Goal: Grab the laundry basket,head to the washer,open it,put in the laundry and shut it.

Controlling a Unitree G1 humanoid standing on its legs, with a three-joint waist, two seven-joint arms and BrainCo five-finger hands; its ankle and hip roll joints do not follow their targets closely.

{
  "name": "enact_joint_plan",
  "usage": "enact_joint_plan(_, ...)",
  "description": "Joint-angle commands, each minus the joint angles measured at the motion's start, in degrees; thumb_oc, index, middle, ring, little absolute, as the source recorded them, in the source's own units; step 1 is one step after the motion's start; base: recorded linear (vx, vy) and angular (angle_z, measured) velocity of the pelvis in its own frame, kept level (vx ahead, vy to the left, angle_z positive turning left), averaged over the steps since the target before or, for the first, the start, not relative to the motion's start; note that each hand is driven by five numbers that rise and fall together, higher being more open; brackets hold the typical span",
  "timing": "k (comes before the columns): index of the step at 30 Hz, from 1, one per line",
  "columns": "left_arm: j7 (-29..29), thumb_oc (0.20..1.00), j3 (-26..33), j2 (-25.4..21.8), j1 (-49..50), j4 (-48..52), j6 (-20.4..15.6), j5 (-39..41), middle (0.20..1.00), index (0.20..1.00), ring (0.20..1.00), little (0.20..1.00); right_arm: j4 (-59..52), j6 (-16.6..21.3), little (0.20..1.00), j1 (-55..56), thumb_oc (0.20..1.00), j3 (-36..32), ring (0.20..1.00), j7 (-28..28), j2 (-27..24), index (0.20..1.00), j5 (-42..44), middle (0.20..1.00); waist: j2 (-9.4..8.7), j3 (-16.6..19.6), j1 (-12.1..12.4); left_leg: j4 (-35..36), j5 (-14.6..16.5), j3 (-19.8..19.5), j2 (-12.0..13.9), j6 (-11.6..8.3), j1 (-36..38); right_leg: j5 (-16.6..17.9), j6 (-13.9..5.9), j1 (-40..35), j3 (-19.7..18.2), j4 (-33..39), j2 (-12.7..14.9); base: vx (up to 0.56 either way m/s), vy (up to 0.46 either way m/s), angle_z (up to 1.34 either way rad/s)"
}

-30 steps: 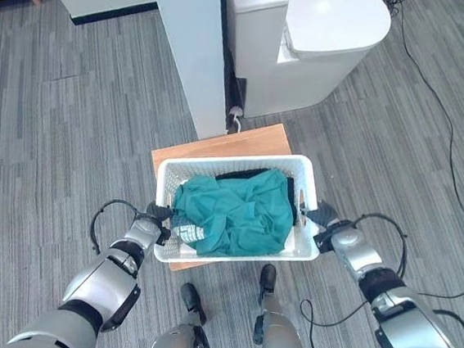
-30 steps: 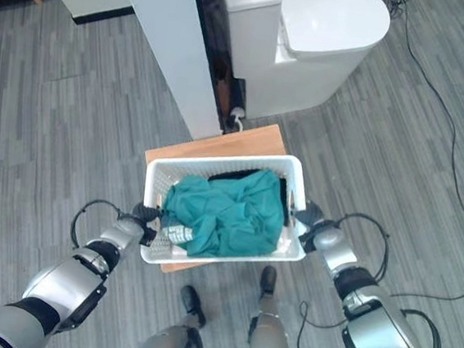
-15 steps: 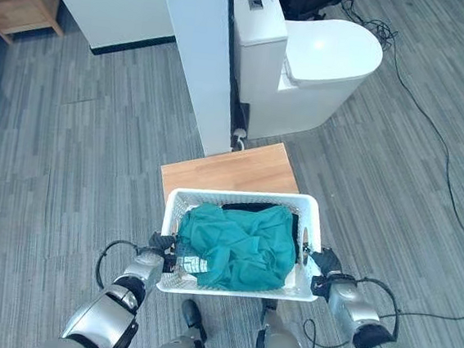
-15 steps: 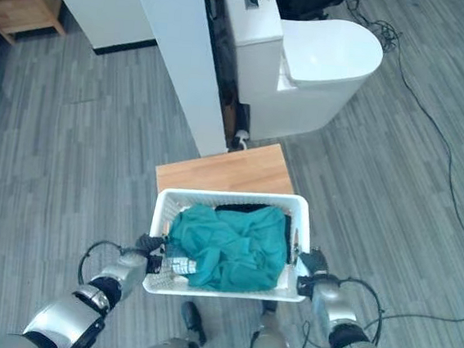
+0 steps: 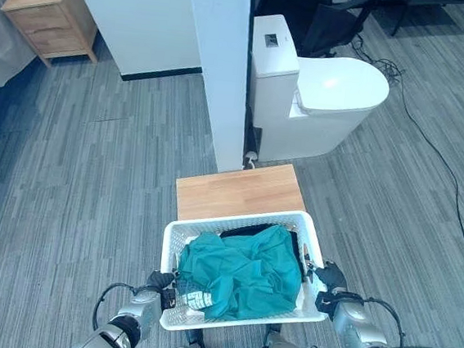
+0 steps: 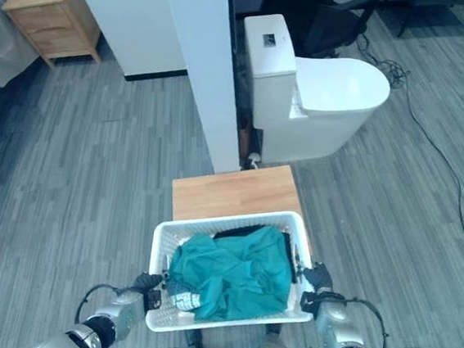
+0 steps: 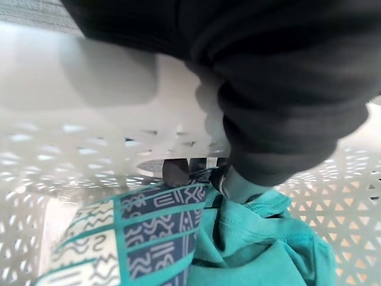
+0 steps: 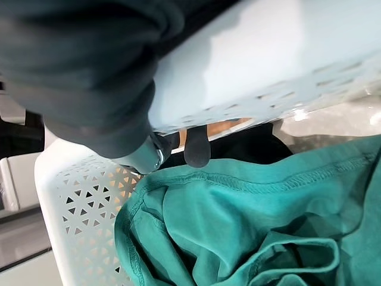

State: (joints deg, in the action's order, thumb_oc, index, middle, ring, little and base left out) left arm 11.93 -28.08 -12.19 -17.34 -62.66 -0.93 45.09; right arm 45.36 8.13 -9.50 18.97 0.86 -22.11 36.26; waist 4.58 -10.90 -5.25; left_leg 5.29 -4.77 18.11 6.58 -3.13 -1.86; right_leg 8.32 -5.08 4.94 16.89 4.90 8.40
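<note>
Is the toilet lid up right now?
No, the toilet has its white lid lying flat and closed over the bowl, past the wooden stool and the laundry basket.

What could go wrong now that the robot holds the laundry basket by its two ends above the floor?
The left hand and right hand grip the white basket through its handle holes, so one grip might slip and tip it. The teal garment is heaped near rim height and could spill. The wooden stool stands close ahead and could catch the basket.

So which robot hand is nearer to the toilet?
Right. The right robot hand grips the basket on the toilet's side; the left robot hand grips the opposite side.
</note>
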Motion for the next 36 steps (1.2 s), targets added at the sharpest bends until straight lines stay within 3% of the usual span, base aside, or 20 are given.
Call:
enact_joint_plan(1, -13.9, 0.2, 4.0, 6.5, -6.8, 5.8, -2.9, 6.2, 0.2, 0.2, 0.2, 0.2, -3.1, -0.8, 0.2, -0.5, 0.2, -4.5, 0.2, -5.5, 4.4, 0.2, 7.0, 0.2, 1.57, 0.8, 1.8, -0.3, -3.3, -1.5, 6.2, -5.43, 1.6, -5.0, -3.02, -0.4, -1.8, -6.0, 1.3, 0.01, -0.077, 0.11)
enact_joint_plan(7, -14.9, 0.2, 2.3, 4.7, -4.3, 6.5, -1.7, 2.1, 0.2, 0.2, 0.2, 0.2, -2.0, -2.0, 0.2, 1.2, 0.2, -4.8, 0.2, -6.3, 3.2, 0.2, 4.7, 0.2, 2.21, 1.6, 3.0, -0.3, -5.5, -4.1, 7.9, -6.15, 1.1, -7.5, -1.54, -2.4, 1.5, -7.4, -0.8, -0.05, -0.091, 0.14)
enact_joint_plan(8, -15.1, 0.2, 1.7, 4.4, -3.9, 6.8, -1.4, 1.3, 0.2, 0.2, 0.2, 0.2, -2.4, -2.0, 0.2, 1.2, 0.2, -4.6, 0.2, -6.2, 2.9, 0.2, 4.2, 0.2, 2.28, 1.5, 3.5, -0.3, -7.6, -5.1, 8.6, -7.39, -0.1, -7.5, -1.04, -3.3, 2.9, -6.2, -1.7, -0.11, -0.1, 0.25)
enact_joint_plan(9, -15.1, 0.2, 1.7, 4.4, -3.9, 6.8, -1.4, 1.3, 0.2, 0.2, 0.2, 0.2, -2.4, -2.0, 0.2, 1.2, 0.2, -4.6, 0.2, -6.2, 2.9, 0.2, 4.2, 0.2, 2.32, 1.5, 3.4, -0.3, -7.6, -5.3, 8.6, -7.43, -0.3, -7.4, -1.0, -3.3, 3.0, -6.1, -1.8, -0.13, -0.085, 0.35)
enact_joint_plan(11, -15.2, 0.2, 0.4, 4.3, -4.1, 7.1, -1.1, -0.4, 0.2, 0.2, 0.2, 0.2, -2.5, -1.9, 0.2, 1.2, 0.2, -4.7, 0.2, -5.9, 2.5, 0.2, 4.4, 0.2, 2.4, 1.5, 3.7, -0.3, -10.7, -5.7, 9.2, -8.74, -2.1, -7.5, -0.86, -4.1, 5.1, -4.8, -2.1, -0.08, -0.027, 0.39)
enact_joint_plan(13, -15.2, 0.2, -0.6, 4.3, -5.2, 7.0, -0.9, -2.8, 0.2, 0.2, 0.2, 0.2, -2.9, -2.1, 0.2, 0.7, 0.2, -4.5, 0.2, -5.4, 1.6, 0.2, 3.5, 0.2, 1.59, 1.1, 3.9, -0.8, -12.2, -5.3, 8.4, -8.49, -3.1, -7.0, -0.82, -4.4, 6.6, -4.4, -1.5, -0.14, -0.008, 0.37)
enact_joint_plan(17, -15.3, 0.2, 0.1, 4.8, -6.3, 4.7, -0.6, -6.1, 0.2, 0.2, 0.2, 0.2, -2.7, -3.4, 0.2, -0.8, 0.2, -2.9, 0.2, -6.0, 1.5, 0.2, 2.1, 0.2, -1.61, 2.0, 3.4, -9.5, -1.2, -6.5, 4.9, -4.87, 0.2, -4.9, -1.17, -3.6, 6.9, -5.2, 1.6, -0.12, 0.018, 0.19)
enact_joint_plan(19, -15.6, 0.2, 0.8, 4.9, -6.7, 2.9, -0.9, -7.2, 0.2, 0.2, 0.2, 0.2, -1.1, -3.8, 0.2, -2.1, 0.2, -2.3, 0.2, -6.5, 2.2, 0.2, 1.8, 0.2, -2.42, 2.9, 3.5, -10.4, 2.1, -8.7, 3.1, -4.13, 2.5, -4.1, -1.72, -3.5, 6.6, -5.2, 2.4, -0.03, 0.164, 0.01)
enact_joint_plan(22, -15.6, 0.2, 1.2, 4.9, -6.6, 1.5, -0.9, -8.8, 0.2, 0.2, 0.2, 0.2, -0.7, -4.5, 0.2, -2.2, 0.2, -2.1, 0.2, -7.2, 3.0, 0.2, 2.9, 0.2, -2.97, 4.1, 2.8, -7.6, 6.4, -8.2, 1.7, -3.14, 6.7, -3.0, -3.39, -3.0, 5.1, -6.5, 3.7, -0.01, 0.201, -0.04)
enact_joint_plan(23, -15.6, 0.2, 1.2, 4.9, -6.6, 1.5, -0.9, -8.8, 0.2, 0.2, 0.2, 0.2, -0.7, -4.5, 0.2, -2.2, 0.2, -2.1, 0.2, -7.2, 3.1, 0.2, 2.9, 0.2, -2.99, 4.2, 2.8, -7.6, 6.4, -8.2, 1.6, -3.14, 6.7, -3.0, -3.4, -2.9, 5.1, -6.5, 3.7, -0.04, 0.244, -0.07)
enact_joint_plan(26, -16.0, 0.2, 1.3, 4.7, -7.1, -0.6, -1.4, -10.9, 0.2, 0.2, 0.2, 0.2, 2.3, -4.7, 0.2, -2.9, 0.2, -2.7, 0.2, -7.7, 4.3, 0.2, 3.3, 0.2, -3.68, 4.7, 2.8, -8.2, 9.6, -7.1, -1.6, -0.64, 7.9, 0.1, -5.38, -2.2, 2.0, -6.7, 6.1, -0.01, 0.314, -0.24)
enact_joint_plan(29, -16.3, 0.2, 1.3, 4.1, -7.0, -0.4, -1.7, -13.5, 0.2, 0.2, 0.2, 0.2, 2.9, -5.1, 0.2, -2.3, 0.2, -3.2, 0.2, -8.8, 4.5, 0.2, 2.2, 0.2, -4.6, 4.7, 2.7, -7.8, 10.9, -5.7, -4.7, 1.07, 8.4, 4.7, -7.61, -1.3, 0.4, -5.8, 9.0, -0.06, 0.306, -0.34)
enact_joint_plan(35, -16.2, 0.2, 1.8, 2.8, -7.5, -1.7, -1.9, -17.4, 0.2, 0.2, 0.2, 0.2, 1.7, -5.6, 0.2, -2.2, 0.2, -3.0, 0.2, -9.6, 4.1, 0.2, 0.2, 0.2, -6.26, 3.8, 1.8, -4.7, 10.0, -3.0, -7.8, 2.19, 8.8, 14.5, -9.92, 1.3, -1.7, -2.2, 11.4, -0.09, 0.178, -0.25)
enact_joint_plan(36, -16.2, 0.2, 1.8, 2.8, -7.5, -1.7, -1.9, -17.4, 0.2, 0.2, 0.2, 0.2, 1.7, -5.6, 0.2, -2.2, 0.2, -3.0, 0.2, -9.6, 4.1, 0.2, 0.2, 0.2, -6.26, 3.8, 1.8, -4.7, 10.0, -3.0, -7.8, 2.19, 8.9, 14.5, -9.92, 1.3, -1.7, -2.2, 11.4, -0.15, 0.058, -0.3)
